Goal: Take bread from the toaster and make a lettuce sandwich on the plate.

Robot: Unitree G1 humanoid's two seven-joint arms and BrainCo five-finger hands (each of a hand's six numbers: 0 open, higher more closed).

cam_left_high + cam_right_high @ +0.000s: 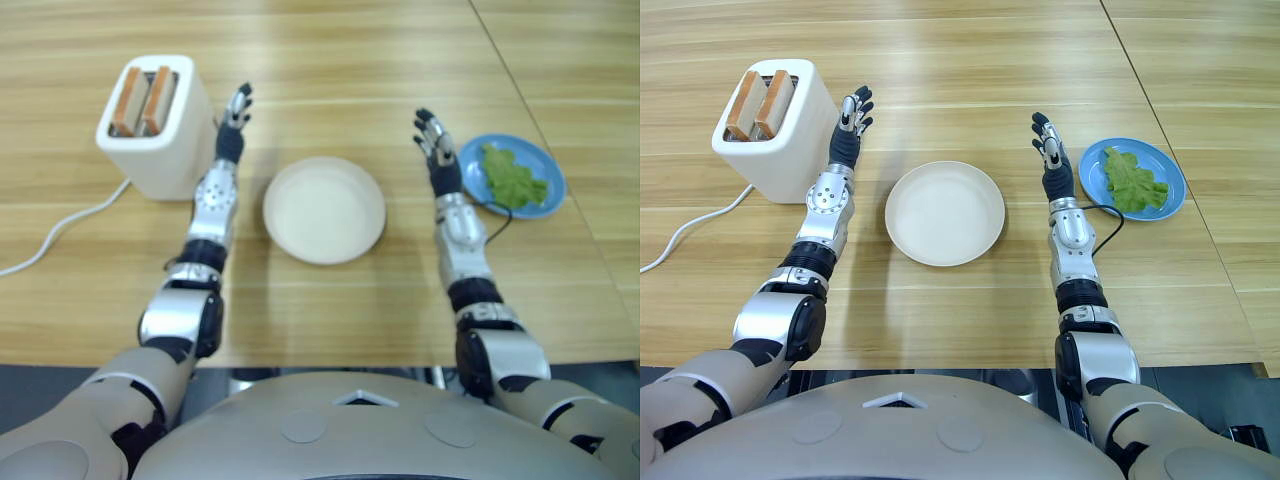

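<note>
Cream plate point(945, 213) sits at ctr of counter point(970, 70), between both arms. L hand point(848, 130): fingers straight and apart, holding nothing, just beside toaster point(790, 150). R hand point(1050, 152): same condition, just L of blue plate point(1090, 170) carrying lettuce point(1132, 178). Two bread slices point(758, 103) stand upright in toaster slots.

Bright even light, soft shadows
</note>
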